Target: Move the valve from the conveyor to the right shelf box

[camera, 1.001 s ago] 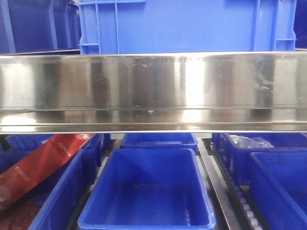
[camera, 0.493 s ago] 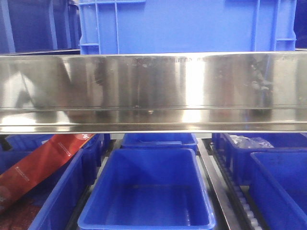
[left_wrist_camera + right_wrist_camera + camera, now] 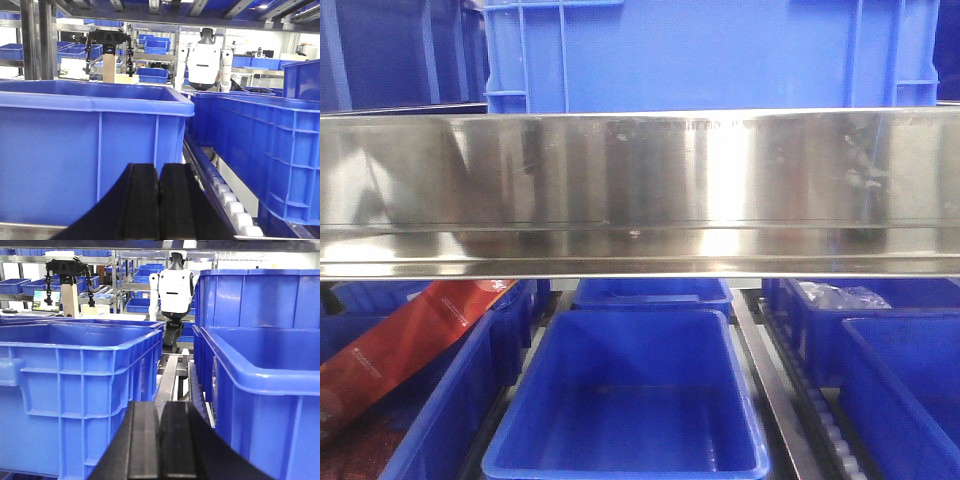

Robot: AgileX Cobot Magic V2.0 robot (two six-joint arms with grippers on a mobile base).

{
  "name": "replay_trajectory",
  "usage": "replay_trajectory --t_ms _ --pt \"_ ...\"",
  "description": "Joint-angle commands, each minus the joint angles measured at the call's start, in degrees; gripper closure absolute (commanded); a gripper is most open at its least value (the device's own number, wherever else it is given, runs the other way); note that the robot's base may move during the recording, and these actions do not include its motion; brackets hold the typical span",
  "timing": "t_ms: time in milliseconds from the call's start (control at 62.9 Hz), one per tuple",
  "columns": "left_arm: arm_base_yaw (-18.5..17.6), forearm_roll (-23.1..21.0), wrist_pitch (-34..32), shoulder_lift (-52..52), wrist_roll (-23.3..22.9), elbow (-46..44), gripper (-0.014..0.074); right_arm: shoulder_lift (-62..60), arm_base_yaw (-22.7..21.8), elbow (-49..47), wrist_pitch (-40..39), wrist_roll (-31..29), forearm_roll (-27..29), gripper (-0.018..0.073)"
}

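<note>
Both left gripper (image 3: 159, 200) and right gripper (image 3: 159, 440) pressed together, empty, facing blue shelf boxes (image 3: 260, 390); conveyor in view, valve nowhere in view—locate valve first, spread jaws before approach.

Bins under and over a shelf rail
One bin (image 3: 630, 400) sits centred below the rail (image 3: 640, 190), bins either side; a crate (image 3: 710, 55) stands above
</note>
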Motion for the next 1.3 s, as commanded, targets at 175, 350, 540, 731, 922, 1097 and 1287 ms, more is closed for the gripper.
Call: replay_trajectory --t_ms 175,350,540,731,922,1097,1287 --pt "0.2 0.1 -1.0 -0.1 -0.2 0.0 0.0707 -1.0 -0.8 0.4 -1.9 -0.1 -0.6 0.0722" --pt "0.2 0.1 -1.0 -0.1 -0.2 0.0 0.0707 -6.2 -1.9 5.2 -4.3 -0.1 -0.6 0.0722" --pt "0.2 0.1 -1.0 -0.1 -0.2 0.0 0.0707 -13.9 -4.8 15.5 -4.3 -0.1 1.8 0.0722" --pt "0.2 0.1 -1.0 -0.1 -0.2 0.0 0.0707 -19.5 -6.0 22.7 -4.3 -0.1 1.8 0.0722" --pt "0.2 0.1 -1.0 -0.1 -0.2 0.0 0.0707 -21.0 -6.0 23.9 -1.5 -0.1 1.4 0.0722" --pt "0.2 0.1 -1.0 -0.1 -0.2 0.0 0.0707 -21.0 -6.0 23.9 -2.8 -0.1 1.4 0.0722" --pt "0.2 0.1 -1.0 -0.1 -0.2 0.0 0.0707 -21.0 -6.0 23.9 -2.8 -0.1 1.4 0.0722"
